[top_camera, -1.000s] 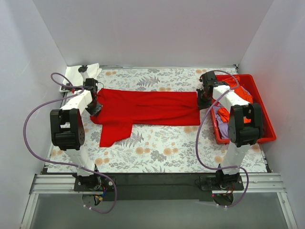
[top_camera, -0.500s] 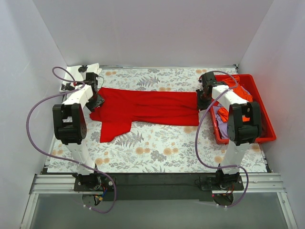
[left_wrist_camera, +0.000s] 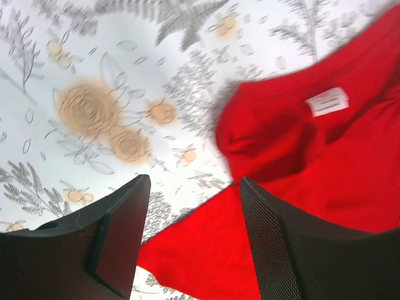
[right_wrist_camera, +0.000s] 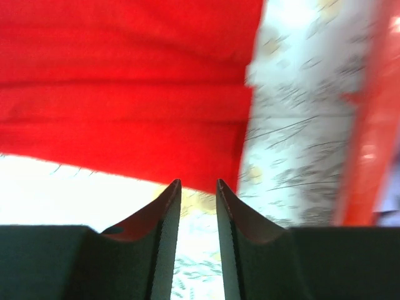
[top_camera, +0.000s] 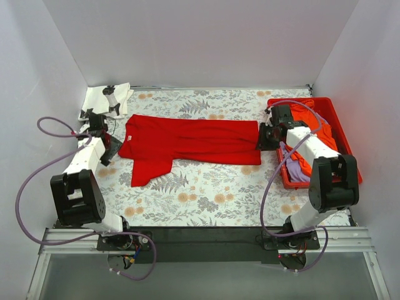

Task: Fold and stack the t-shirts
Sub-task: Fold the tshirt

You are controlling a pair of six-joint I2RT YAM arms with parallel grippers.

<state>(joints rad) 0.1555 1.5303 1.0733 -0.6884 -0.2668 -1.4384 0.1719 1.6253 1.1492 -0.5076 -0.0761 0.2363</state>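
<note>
I see the red t-shirt [top_camera: 194, 140] lying flat on the flowery table [top_camera: 212, 194], folded into a long strip. One sleeve pokes out toward the arm bases. My left gripper [left_wrist_camera: 194, 187] sits just off the collar end, its fingers wide apart with nothing in them. My right gripper [right_wrist_camera: 197, 184] is at the other end, beside the red tray [top_camera: 348, 147], its fingers a little apart and empty. An orange shirt [top_camera: 309, 112] and a purple shirt [top_camera: 294, 165] lie in the tray.
</note>
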